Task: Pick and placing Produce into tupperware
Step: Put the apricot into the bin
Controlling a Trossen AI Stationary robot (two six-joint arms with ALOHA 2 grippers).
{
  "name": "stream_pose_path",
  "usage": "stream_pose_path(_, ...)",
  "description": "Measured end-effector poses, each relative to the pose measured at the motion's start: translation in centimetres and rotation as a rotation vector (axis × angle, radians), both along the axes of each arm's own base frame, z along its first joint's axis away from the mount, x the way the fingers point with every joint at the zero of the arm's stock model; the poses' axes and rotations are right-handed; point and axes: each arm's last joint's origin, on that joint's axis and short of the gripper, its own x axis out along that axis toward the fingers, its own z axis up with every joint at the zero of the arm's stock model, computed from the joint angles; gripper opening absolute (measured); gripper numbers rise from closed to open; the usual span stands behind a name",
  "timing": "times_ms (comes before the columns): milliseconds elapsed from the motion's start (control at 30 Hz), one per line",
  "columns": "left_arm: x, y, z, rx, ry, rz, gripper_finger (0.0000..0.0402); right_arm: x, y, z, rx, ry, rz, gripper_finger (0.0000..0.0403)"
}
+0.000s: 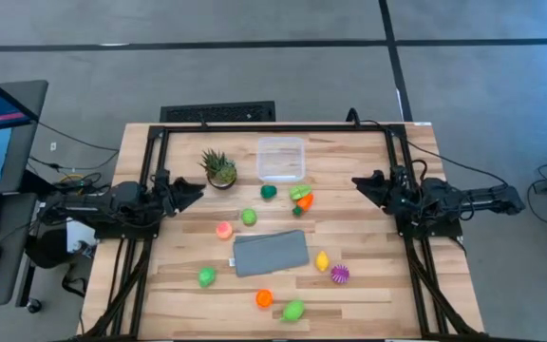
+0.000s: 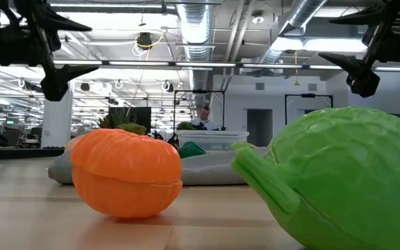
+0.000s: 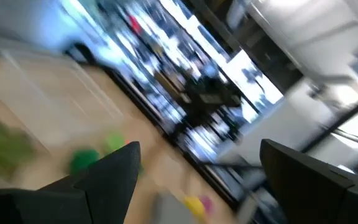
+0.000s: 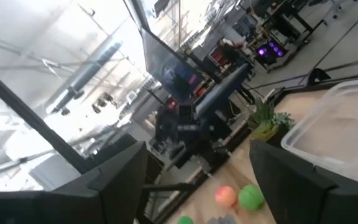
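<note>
Ten produce pieces lie loose around the grey cloth (image 1: pixel 271 253); your tupperware (image 1: pixel 281 159) sits empty beyond. Both grippers, left (image 1: pixel 196 193) and right (image 1: pixel 361 182), hover agape, holding nothing. Right is nearer the orange-green piece (image 1: pixel 302 198).

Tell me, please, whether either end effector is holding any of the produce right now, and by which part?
Nothing is held. The left end effector and right end effector both stand open and empty at the table's sides, away from the produce.

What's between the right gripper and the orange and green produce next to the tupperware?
Nothing visible. The right gripper hangs open at the table's right side, and only bare table lies between it and the orange and green produce just in front of the empty tupperware.
</note>
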Motion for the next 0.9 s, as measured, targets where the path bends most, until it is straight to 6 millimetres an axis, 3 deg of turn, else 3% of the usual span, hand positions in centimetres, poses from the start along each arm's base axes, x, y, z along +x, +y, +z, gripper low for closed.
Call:
stream_pose_path(200,0.8,-1.5,1.0,-0.083,0.078,-0.239,0.0306,0.0,0.0,0.0,-0.021,0.001,-0.008,0.0307)
stream_pose_path(367,2.7,-2.8,4.5,0.126,0.169,-0.272,0.0289,0.0,0.0,0.0,-0.022,0.001,-0.011,0.0306)
stream_pose_path(467,4.2,-3.6,5.6,0.305,0.313,-0.284,0.0285,0.0,0.0,0.0,-0.022,0.001,-0.011,0.0306)
stream_pose_path(667,6.1,-4.9,3.7,0.53,0.799,-0.37,0.0284,0.0,0.0,0.0,-0.023,0.001,0.001,0.0306)
stream_pose_path(900,7.6,-6.3,2.5,0.499,0.917,-0.471,0.0284,0.0,0.3,0.0,-0.023,0.0,0.029,0.0306)
